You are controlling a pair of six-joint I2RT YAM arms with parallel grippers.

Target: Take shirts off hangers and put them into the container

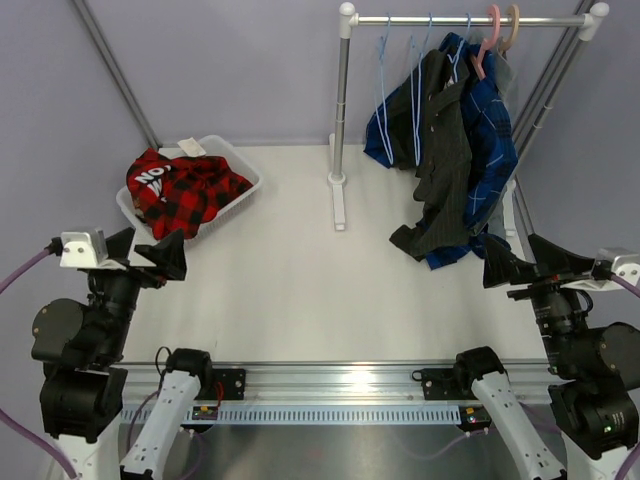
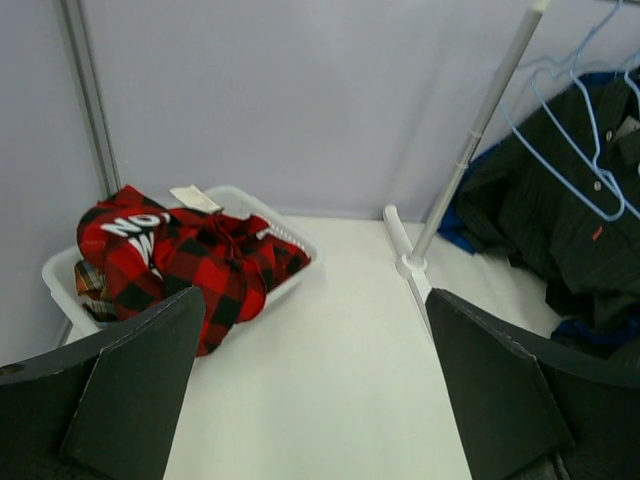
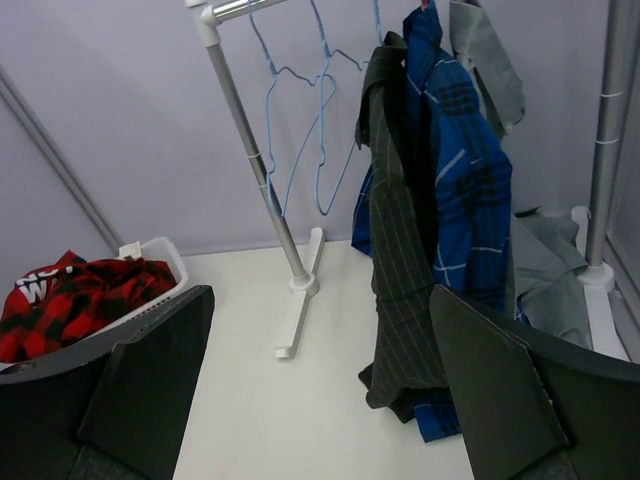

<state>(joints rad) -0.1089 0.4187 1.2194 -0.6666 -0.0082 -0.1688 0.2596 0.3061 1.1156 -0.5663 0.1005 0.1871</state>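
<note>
Facing the rail (image 1: 460, 20), your right gripper (image 1: 525, 262) stands spread and empty; the dark grey shirt (image 1: 440, 150) hangs ahead of it, long axis vertical. Your left gripper (image 1: 145, 255), spread too, sits farther off, near the container (image 1: 245, 170).

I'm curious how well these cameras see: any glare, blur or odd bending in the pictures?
Top external view: soft, even light, with one bright glare patch on the metal rail at the bottom. Left wrist view: the dark fingers loom large in the lower corners, and the rack pole appears slanted. Right wrist view: the hanging shirts look sharp, with no glare.
</note>
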